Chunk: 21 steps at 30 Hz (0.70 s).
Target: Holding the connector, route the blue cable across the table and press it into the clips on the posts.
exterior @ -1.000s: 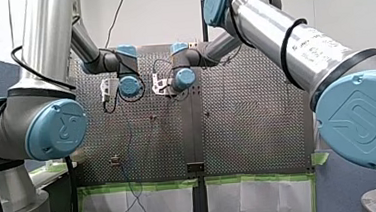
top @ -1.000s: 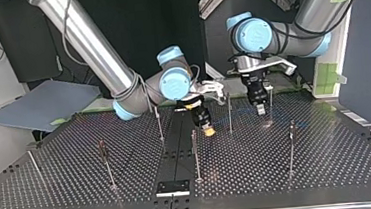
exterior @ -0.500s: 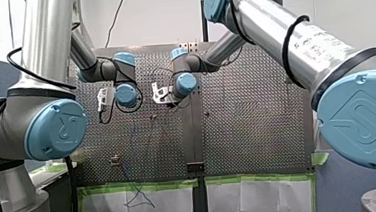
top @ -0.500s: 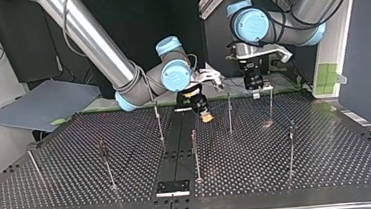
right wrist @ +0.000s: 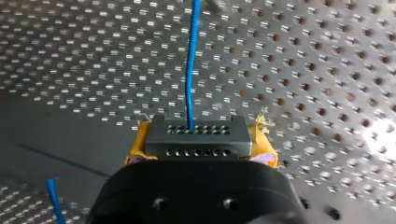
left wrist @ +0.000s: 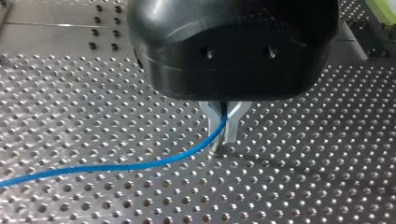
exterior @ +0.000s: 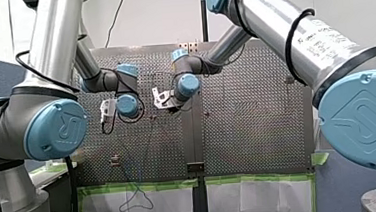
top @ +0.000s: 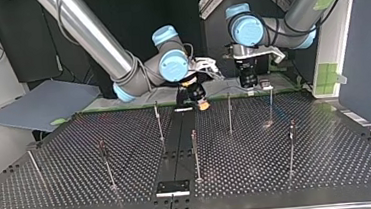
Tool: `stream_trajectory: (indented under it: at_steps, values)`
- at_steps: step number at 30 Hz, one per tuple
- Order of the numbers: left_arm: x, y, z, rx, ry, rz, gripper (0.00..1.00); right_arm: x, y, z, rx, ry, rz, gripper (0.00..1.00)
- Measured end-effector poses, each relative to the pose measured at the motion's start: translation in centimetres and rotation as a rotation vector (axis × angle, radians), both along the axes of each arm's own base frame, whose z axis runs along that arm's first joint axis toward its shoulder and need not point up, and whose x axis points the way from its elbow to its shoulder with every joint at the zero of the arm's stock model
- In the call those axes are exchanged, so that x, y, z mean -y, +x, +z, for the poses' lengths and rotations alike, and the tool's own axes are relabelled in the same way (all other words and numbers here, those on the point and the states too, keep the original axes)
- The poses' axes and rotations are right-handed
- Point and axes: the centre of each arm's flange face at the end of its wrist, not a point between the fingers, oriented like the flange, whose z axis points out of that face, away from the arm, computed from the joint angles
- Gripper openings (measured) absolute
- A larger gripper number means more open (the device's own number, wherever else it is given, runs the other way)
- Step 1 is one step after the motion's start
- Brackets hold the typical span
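Connector: the connector (right wrist: pixel 196 137), a black block with rows of small holes, sits just beside the far end of the dark strip (top: pixel 176 150) that runs down the middle of the counter (top: pixel 328 163)
Right gripper: my right gripper (right wrist: pixel 195 150) has its yellow-padded jaws pinching the connector from both sides
Blue cable: the blue cable (right wrist: pixel 190 70) leaves the connector's face and runs ahead above the counter
Left gripper: my left gripper (left wrist: pixel 223 125) has its metal jaws pressed together on the blue cable, above the counter at the top view's right of the dark strip
Posts: thin upright posts (top: pixel 229 113) stand on both sides of the dark strip; my left gripper hangs near the top of a rear one
Clips: too small to tell whether the cable sits in any
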Motion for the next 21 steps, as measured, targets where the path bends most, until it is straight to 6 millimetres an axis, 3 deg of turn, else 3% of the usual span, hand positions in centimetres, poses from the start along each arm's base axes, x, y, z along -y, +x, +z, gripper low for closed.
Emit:
stream_trajectory:
  at_steps: [6,21]
  values:
    - [0.1,0.2,-0.9,-0.009,-0.015,-0.01,0.0,-0.7,-0.6,-1.6,-0.026,0.021,0.007,0.0]
    - [0.3,1.1,-3.3,-0.011,-0.065,-0.053,0.0,0.3,-1.2,-1.8,-0.013,0.031,0.001,0.0]
